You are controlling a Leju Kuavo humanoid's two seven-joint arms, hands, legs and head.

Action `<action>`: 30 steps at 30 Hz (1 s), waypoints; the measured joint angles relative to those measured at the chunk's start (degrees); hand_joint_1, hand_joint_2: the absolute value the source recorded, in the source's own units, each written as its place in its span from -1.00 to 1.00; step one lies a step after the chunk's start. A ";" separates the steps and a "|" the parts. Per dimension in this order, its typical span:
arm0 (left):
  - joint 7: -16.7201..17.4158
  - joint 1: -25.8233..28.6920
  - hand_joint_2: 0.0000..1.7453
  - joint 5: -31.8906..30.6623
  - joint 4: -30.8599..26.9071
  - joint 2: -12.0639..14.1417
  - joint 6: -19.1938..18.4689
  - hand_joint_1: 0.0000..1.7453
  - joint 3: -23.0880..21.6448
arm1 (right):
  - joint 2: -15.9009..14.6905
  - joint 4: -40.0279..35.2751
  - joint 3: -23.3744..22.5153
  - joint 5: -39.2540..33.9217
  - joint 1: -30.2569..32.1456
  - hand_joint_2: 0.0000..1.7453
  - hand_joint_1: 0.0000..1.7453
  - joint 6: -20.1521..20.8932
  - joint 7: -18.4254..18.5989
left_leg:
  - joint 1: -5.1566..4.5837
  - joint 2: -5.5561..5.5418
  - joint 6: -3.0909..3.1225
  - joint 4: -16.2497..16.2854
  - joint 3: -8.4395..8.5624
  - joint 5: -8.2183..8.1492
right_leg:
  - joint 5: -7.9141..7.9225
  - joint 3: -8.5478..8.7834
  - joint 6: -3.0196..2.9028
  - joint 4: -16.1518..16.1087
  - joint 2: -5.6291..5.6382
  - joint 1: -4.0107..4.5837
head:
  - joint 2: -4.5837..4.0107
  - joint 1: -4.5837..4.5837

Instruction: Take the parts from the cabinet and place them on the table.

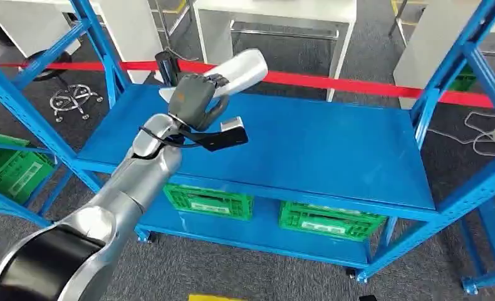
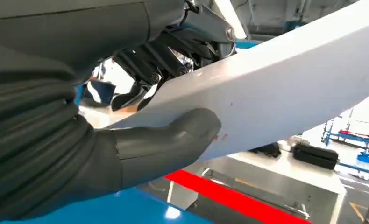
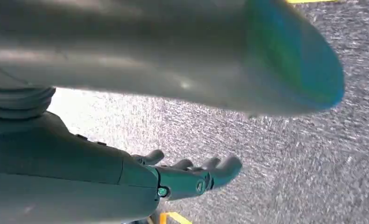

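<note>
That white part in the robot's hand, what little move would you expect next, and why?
Probably a short move back from the blue shelf top. The left hand grips the white part above that bare surface, thumb pressed under it, so it looks ready to carry further rather than set down.

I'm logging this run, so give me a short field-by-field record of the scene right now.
left hand: grips the white part, thumb pressed to its underside
white part: long, smooth, held tilted above the blue shelf
right hand: holds nothing, fingers slightly curled and apart, hanging over grey carpet
lower shelf: two green crates
background: red barrier belt above the floor, white tables beyond
</note>
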 joint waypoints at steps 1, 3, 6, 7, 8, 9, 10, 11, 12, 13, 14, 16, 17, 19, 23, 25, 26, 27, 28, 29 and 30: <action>0.02 -0.01 1.00 0.00 -0.02 0.22 -0.02 1.00 0.00 | 0.00 0.00 -0.02 0.00 0.06 -1.00 -1.00 0.00 -0.04 | 0.22 0.02 -0.18 0.12 -0.25 -0.06 | 0.43 -0.32 -0.71 -0.18 -0.12 -0.20 | 0.00 -0.06; 0.02 -0.03 1.00 0.00 -0.15 0.41 0.00 1.00 -0.02 | 0.00 0.00 -0.15 0.00 0.02 -1.00 -1.00 0.00 -0.06 | 0.21 0.51 -0.62 4.58 -2.11 -4.62 | 1.20 -1.09 -1.67 -0.21 -0.26 -0.10 | 0.00 -0.22; 0.02 0.01 1.00 0.02 -0.15 0.52 0.00 1.00 -0.04 | 0.00 0.00 -0.33 0.00 0.05 -1.00 -1.00 0.00 -0.06 | 0.20 0.60 -0.83 16.98 -6.07 -11.01 | 2.28 -2.53 -2.08 -0.21 -0.47 0.40 | 0.00 -0.24; 0.02 0.04 1.00 0.02 -0.15 0.59 0.00 1.00 -0.04 | 0.00 0.00 -0.37 0.00 0.06 -1.00 -1.00 0.00 -0.06 | 0.17 0.60 -0.67 18.15 -5.85 -11.16 | 2.69 -3.05 -2.13 -0.20 -0.50 0.67 | 0.00 -0.24; 0.02 0.03 1.00 0.02 -0.15 0.61 -0.02 1.00 -0.04 | 0.00 0.00 -0.42 0.00 0.06 -1.00 -1.00 0.00 -0.06 | 0.07 0.59 -0.24 16.48 -4.27 -10.18 | 3.09 -3.51 -2.19 -0.20 -0.50 0.92 | 0.00 -0.24; 0.09 0.02 1.00 0.02 -0.17 0.61 0.00 1.00 -0.04 | 0.00 0.00 -0.44 0.00 0.06 -1.00 -1.00 0.00 -0.06 | -0.14 0.59 0.28 13.23 -2.01 -8.82 | 3.38 -3.86 -2.19 -0.20 -0.50 1.14 | 0.00 -0.24; 0.04 0.00 1.00 0.02 -0.24 0.61 0.00 1.00 -0.04 | 0.00 0.00 -0.48 0.00 0.05 -1.00 -1.00 0.00 -0.06 | -0.54 0.55 1.19 7.07 2.06 -6.90 | 3.74 -4.18 -2.18 -0.20 -0.49 1.40 | 0.00 -0.26; 0.04 -0.08 1.00 0.02 -0.52 0.55 0.00 1.00 -0.04 | 0.13 0.00 -0.57 0.00 0.02 -1.00 -1.00 0.00 -0.06 | -1.07 0.47 2.26 1.68 5.50 -6.67 | 4.05 -4.29 -2.16 -0.20 -0.51 1.29 | 0.00 -0.20; 0.02 -0.09 1.00 0.02 -0.76 0.50 0.00 1.00 -0.04 | 0.50 -0.02 -0.61 0.00 0.03 -1.00 -1.00 0.00 -0.11 | -1.21 0.74 2.44 0.23 6.81 -7.50 | 4.44 -4.48 -1.67 -0.42 -0.55 1.34 | 0.00 -0.09; 0.02 -0.20 1.00 0.02 -0.79 0.48 0.00 1.00 -0.07 | 0.35 -0.02 -0.68 0.00 0.03 -1.00 -1.00 -0.04 -0.09 | -1.57 0.84 2.06 0.08 6.39 -6.23 | 4.87 -4.39 -1.19 -0.77 -0.61 0.92 | 0.00 -0.35; 0.04 -0.34 1.00 0.15 -0.76 0.52 0.00 1.00 -0.07 | 0.33 -0.02 -0.72 0.00 -0.02 -1.00 -1.00 -0.04 -0.06 | -1.79 0.70 2.33 -0.25 6.21 -5.97 | 5.29 -4.36 -0.83 -0.96 -0.65 0.70 | 0.00 -0.37; 0.18 -0.40 1.00 1.09 -0.79 0.52 0.00 1.00 -0.11 | 0.42 0.00 -0.77 0.00 0.05 -1.00 -1.00 -0.04 -0.04 | -1.73 0.83 2.88 -1.65 5.82 -5.02 | 6.21 -4.35 -0.05 -1.84 -0.61 0.94 | 0.00 -0.35; 0.15 -0.48 1.00 1.22 -0.74 0.50 0.00 1.00 -0.20 | 0.39 0.00 -0.83 0.00 0.08 -1.00 -1.00 -0.04 -0.02 | -1.30 1.29 3.03 -2.40 6.25 -4.05 | 5.23 -4.55 0.00 -1.37 -0.68 0.72 | 0.00 -0.35; 0.15 -0.70 1.00 1.49 -0.74 0.44 -0.19 1.00 -0.48 | 0.39 0.00 -0.85 -0.07 0.03 -1.00 -1.00 0.00 0.11 | -1.26 1.25 3.84 -2.66 4.88 -2.76 | -0.84 -6.60 0.17 4.12 -0.70 0.86 | 0.00 -0.15; -0.02 -0.54 1.00 1.90 -0.61 0.41 -1.05 1.00 -1.01 | 0.04 -0.02 -1.03 -0.33 0.00 -1.00 -1.00 0.20 0.13 | -1.26 1.28 3.79 -1.68 1.36 -0.85 | -4.03 -8.28 0.83 14.51 -0.71 0.86 | 0.00 -0.13; -0.13 -0.52 1.00 2.16 -0.65 0.41 -1.35 1.00 -1.44 | 0.02 -0.02 -1.22 -0.46 -0.02 -1.00 -1.00 0.13 0.13 | -1.11 1.28 3.44 -0.78 -0.47 -0.07 | -0.04 -3.15 0.98 7.73 -0.74 0.73 | 0.00 -0.15; -0.09 -0.55 1.00 2.19 -0.68 0.41 -1.51 1.00 -1.57 | 0.02 -0.02 -1.22 -0.44 -0.09 -1.00 -1.00 0.07 0.11 | -1.05 1.27 3.18 -0.17 -1.24 0.19 | 0.50 0.27 1.00 2.95 -0.81 0.69 | 0.00 -0.13; 0.40 -0.55 1.00 2.19 -0.87 0.37 -1.75 1.00 -1.68 | 0.02 -0.02 -1.22 -0.35 -0.29 -1.00 -1.00 0.07 0.11 | -1.30 1.22 2.75 0.31 -2.01 0.47 | -2.29 2.47 0.64 -0.85 -0.80 1.02 | 0.00 -0.11; 0.77 -0.52 1.00 2.19 -0.98 0.50 -1.92 1.00 -1.84 | 0.02 -0.02 -1.22 -0.24 -0.20 -1.00 -1.00 0.04 0.09 | -1.28 1.26 2.42 0.45 -1.95 0.72 | -1.41 1.84 -0.34 -0.10 -0.52 1.34 | 0.00 -0.35; 0.81 -0.65 1.00 2.19 -0.98 0.55 -2.08 1.00 -2.06 | 0.02 -0.02 -1.22 -0.13 -0.10 -1.00 -1.00 0.02 0.11 | -1.27 1.24 2.14 0.72 -1.97 0.99 | -1.63 1.64 -0.60 -0.59 -0.53 1.34 | 0.00 -0.09; 0.98 -0.82 1.00 2.23 -1.09 0.57 -2.38 1.00 -2.36 | 0.02 -0.02 -1.22 0.00 -0.12 -1.00 -1.00 0.07 0.15 | -1.21 1.23 1.76 0.44 -2.00 1.61 | -1.23 1.42 -0.99 -0.24 -0.53 1.51 | 0.00 -0.09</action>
